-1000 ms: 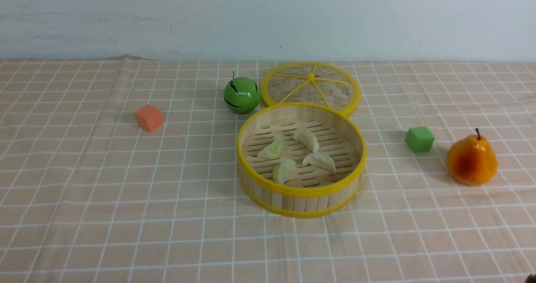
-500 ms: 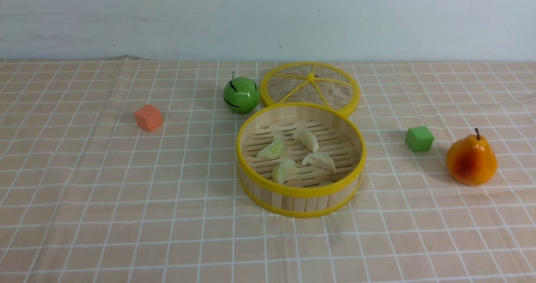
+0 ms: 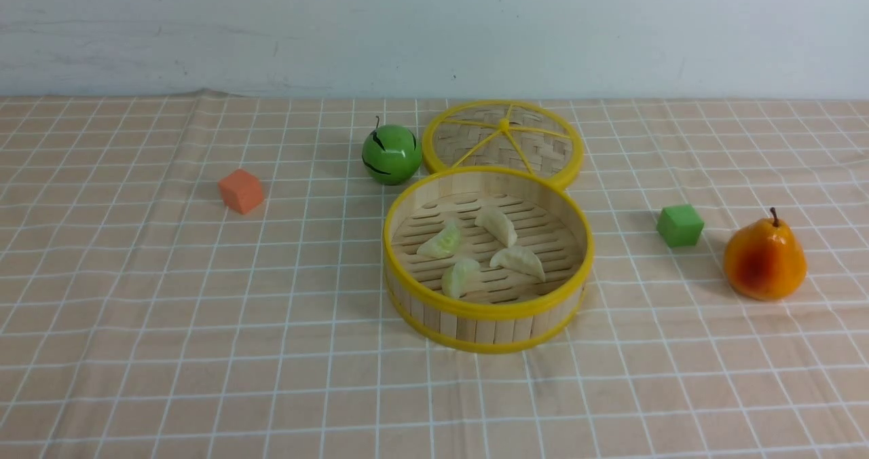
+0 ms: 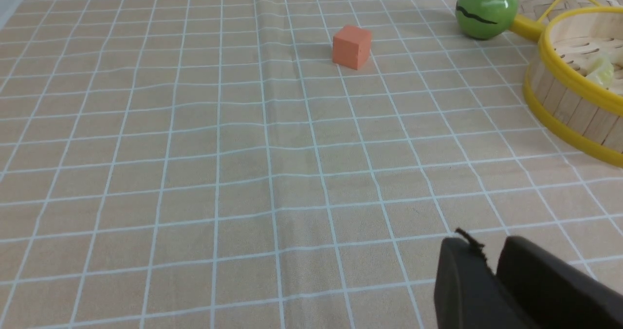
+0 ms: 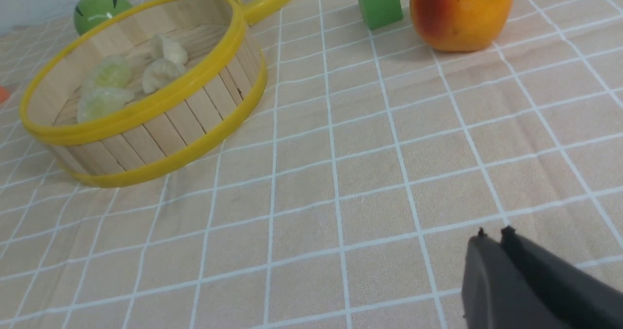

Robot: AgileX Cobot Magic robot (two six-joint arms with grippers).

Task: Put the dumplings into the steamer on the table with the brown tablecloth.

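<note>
All 4 dumplings are seen inside the steamer; no dumpling is held. Left gripper & right gripper, both nearly pinched shut, are kept well away from it.

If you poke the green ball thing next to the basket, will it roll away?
Probably. The green ball looks round and glossy, so it likely rolls easily and may slip when gripped. The lid and steamer beside it would likely stop it that way.
</note>
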